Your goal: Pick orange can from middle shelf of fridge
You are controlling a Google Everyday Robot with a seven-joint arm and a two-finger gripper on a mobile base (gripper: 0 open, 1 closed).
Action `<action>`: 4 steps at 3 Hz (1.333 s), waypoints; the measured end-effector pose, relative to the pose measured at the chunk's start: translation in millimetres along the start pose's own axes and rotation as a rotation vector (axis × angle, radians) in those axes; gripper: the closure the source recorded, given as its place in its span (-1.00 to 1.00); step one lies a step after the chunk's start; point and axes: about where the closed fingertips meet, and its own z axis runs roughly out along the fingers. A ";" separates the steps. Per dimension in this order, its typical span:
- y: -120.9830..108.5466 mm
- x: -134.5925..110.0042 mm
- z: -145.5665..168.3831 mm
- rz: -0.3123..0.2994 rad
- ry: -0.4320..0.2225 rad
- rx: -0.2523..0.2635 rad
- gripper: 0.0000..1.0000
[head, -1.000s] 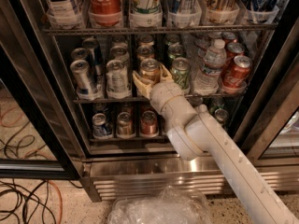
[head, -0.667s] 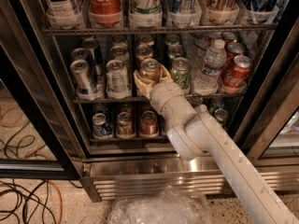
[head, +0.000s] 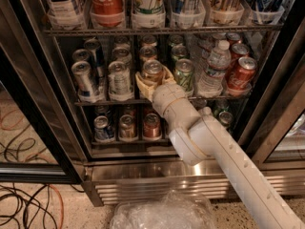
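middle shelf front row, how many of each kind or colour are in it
silver cans: 2
orange can: 1, with the gripper at it
green can: 1
red can: 1
water bottle: 1
total: 6

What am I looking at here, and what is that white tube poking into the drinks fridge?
That white tube is a robot's arm, seen by one camera looking along it into the open fridge. Its grasping tip, the end effector, sits around the orange can at the front of the middle shelf, between a silver can and a green can. A water bottle and red cans stand further right. Whether the can is gripped yet cannot be told.
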 end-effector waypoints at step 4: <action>2.8 -48.9 -21.5 -0.027 -0.062 -0.040 1.00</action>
